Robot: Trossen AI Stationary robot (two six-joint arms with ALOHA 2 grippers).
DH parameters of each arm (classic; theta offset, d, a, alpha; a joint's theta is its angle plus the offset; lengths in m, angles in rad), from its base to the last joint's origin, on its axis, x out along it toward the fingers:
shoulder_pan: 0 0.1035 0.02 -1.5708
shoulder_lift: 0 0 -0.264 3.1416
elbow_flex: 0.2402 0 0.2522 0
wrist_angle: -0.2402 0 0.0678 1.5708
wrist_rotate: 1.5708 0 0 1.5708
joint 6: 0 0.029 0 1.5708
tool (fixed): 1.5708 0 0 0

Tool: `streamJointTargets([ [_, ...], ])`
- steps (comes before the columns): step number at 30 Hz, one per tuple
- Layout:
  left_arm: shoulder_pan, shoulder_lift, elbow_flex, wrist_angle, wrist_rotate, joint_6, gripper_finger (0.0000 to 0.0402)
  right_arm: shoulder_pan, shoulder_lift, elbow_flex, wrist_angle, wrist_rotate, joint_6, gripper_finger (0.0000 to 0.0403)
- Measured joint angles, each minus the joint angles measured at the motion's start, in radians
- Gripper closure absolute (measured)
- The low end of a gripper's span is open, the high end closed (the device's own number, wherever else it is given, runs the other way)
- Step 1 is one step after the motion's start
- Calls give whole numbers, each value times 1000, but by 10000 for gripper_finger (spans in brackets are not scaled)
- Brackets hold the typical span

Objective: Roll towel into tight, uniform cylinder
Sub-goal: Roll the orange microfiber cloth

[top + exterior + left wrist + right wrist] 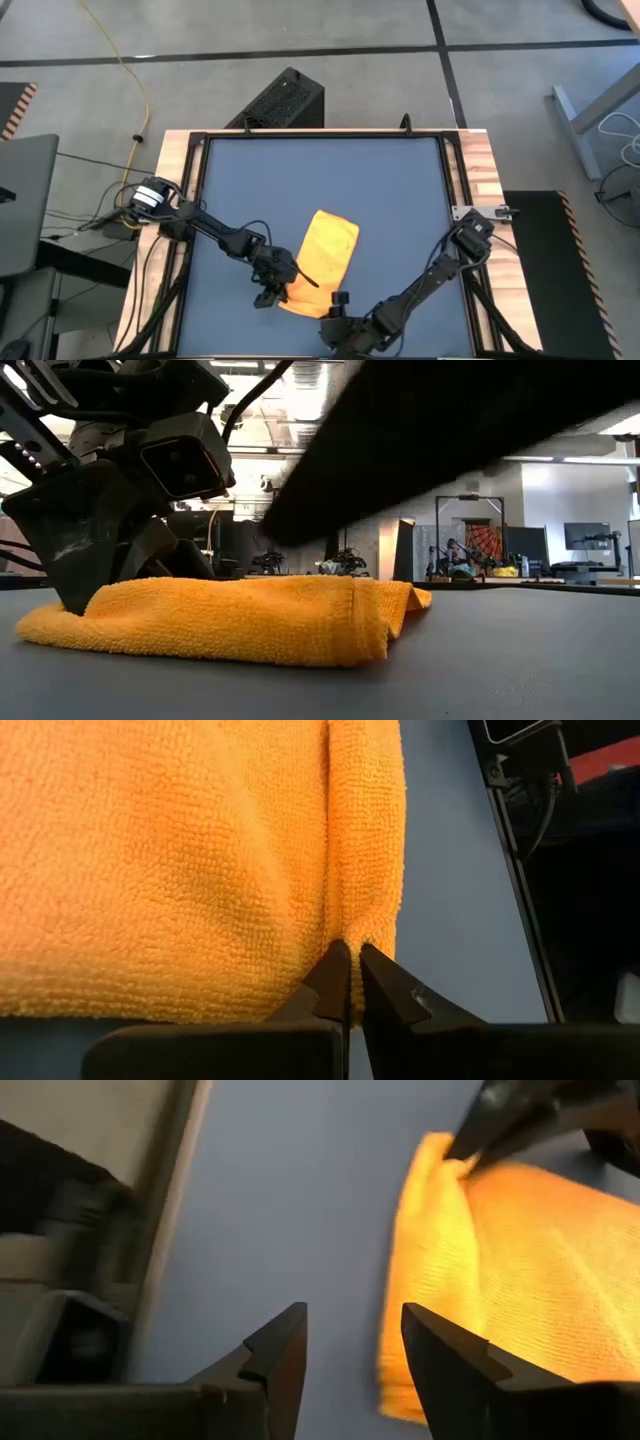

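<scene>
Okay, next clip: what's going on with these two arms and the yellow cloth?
The towel lies folded into a narrow band on the dark blue table, not yet rolled into a cylinder. The left gripper is shut, its tips pinching the towel's edge at a fold, at the end nearest the robot. The right gripper is open, just off the same end of the towel and holding nothing.
</scene>
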Motion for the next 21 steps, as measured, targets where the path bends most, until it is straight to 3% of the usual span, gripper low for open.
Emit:
streamJointTargets([
  [14, 2, 0, 0, 5, 1, 37, 399, -42, 26, 1, -70, -22, -13, 234],
  [21, 1, -2, -1, 13, 6, 101, 340, -46, 65, 4, -65, -24, 105, 251],
])
